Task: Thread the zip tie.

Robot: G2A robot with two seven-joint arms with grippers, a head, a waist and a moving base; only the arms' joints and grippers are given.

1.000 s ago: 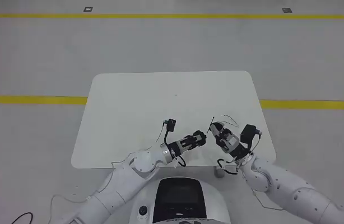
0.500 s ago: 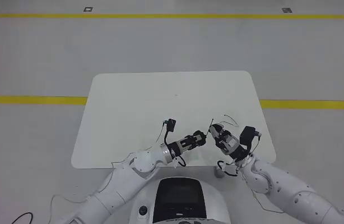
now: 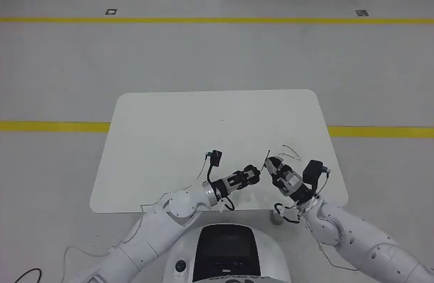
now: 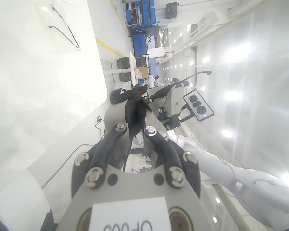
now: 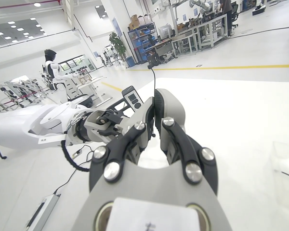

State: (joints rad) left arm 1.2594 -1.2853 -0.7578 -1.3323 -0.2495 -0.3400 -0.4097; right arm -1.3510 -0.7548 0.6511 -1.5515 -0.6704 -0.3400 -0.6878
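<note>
— One zip tie (image 5: 154,85): how far are we with it?
— Barely begun, we judge. It stands straight, head uppermost, with no loop formed, and our right gripper (image 5: 154,111) pinches its lower part.
— And our left gripper (image 4: 134,106)?
— Its fingers are drawn together just beside the right, over the table (image 3: 203,120) near its robot-side edge. Whether they pinch anything we cannot tell. We think the threading itself is left to do.

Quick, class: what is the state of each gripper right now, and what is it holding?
Left gripper: closed; what it grips cannot be told.
Right gripper: closed on the zip tie.
</note>
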